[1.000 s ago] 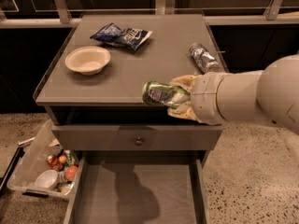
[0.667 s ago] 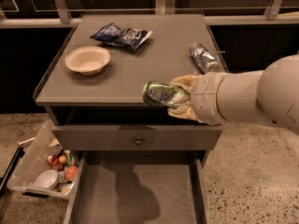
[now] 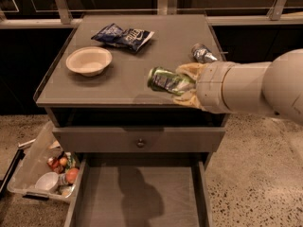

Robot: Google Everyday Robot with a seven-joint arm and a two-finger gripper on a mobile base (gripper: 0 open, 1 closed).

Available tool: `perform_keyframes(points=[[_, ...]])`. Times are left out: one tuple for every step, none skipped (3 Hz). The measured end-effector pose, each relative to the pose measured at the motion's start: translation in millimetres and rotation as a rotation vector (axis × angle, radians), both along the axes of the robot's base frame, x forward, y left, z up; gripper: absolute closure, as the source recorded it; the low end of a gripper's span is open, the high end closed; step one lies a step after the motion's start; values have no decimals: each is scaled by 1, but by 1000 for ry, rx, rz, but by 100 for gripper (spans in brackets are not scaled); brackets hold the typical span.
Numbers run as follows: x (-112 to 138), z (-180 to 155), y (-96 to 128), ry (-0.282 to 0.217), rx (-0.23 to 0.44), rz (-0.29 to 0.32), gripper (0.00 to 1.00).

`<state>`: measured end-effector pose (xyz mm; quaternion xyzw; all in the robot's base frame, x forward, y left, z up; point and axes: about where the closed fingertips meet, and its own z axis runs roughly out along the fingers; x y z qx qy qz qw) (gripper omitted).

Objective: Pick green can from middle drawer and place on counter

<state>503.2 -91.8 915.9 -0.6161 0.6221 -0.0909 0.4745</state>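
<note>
My gripper (image 3: 182, 85) is shut on the green can (image 3: 165, 80), a dark green shiny can lying on its side in the tan fingers (image 3: 191, 71). It is held over the front right part of the counter (image 3: 128, 82), just above the surface. The white arm reaches in from the right. The middle drawer (image 3: 142, 193) stands pulled open below, its flat grey floor bare with only the arm's shadow on it.
On the counter sit a white bowl (image 3: 89, 60) at the left, a blue snack bag (image 3: 124, 36) at the back, and a silver-and-blue can (image 3: 202, 54) at the right. A closed drawer front with a round knob (image 3: 140, 143) sits above the open drawer. A clear bin (image 3: 45, 174) with items stands on the floor at the left.
The gripper with the green can has moved slightly back over the counter's front right; nothing else has moved.
</note>
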Motion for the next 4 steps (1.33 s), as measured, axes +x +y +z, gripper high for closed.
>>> perform_keyframes(points=[[41,13,-5,-27,81,9,100],[85,18,-1,-11,168,44,100],[116,15,6,37,252,94,100],[132,8,11,91,322,133,100]])
